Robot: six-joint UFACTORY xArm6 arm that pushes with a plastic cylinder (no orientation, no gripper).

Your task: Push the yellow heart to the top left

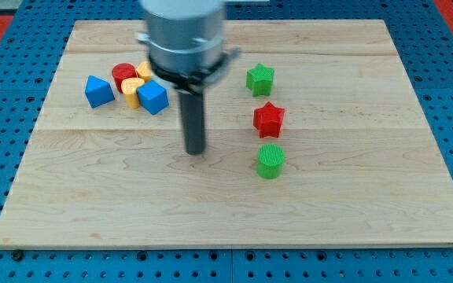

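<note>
Green cylinder [270, 160] sits nearest the view's bottom, right of centre on the wooden board [352, 220]. Up at the left, the yellow heart [131, 90] is packed in a cluster, touching a red block [123, 74], a blue block [153, 97] and another yellow block [144, 70], partly hidden. A blue block [98, 91] lies just left. My tip [196, 151], a bare rod holding nothing, rests below-right of the cluster, apart from it. A green star [260, 79] and red star [268, 119] stand rightward.

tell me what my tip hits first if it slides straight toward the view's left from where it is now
Probably nothing. My tip sits below the cluster, whose lowest piece, the blue block, lies nearer the view's top. Straight left looks like bare wooden board to its edge, though depth is hard to judge.
</note>
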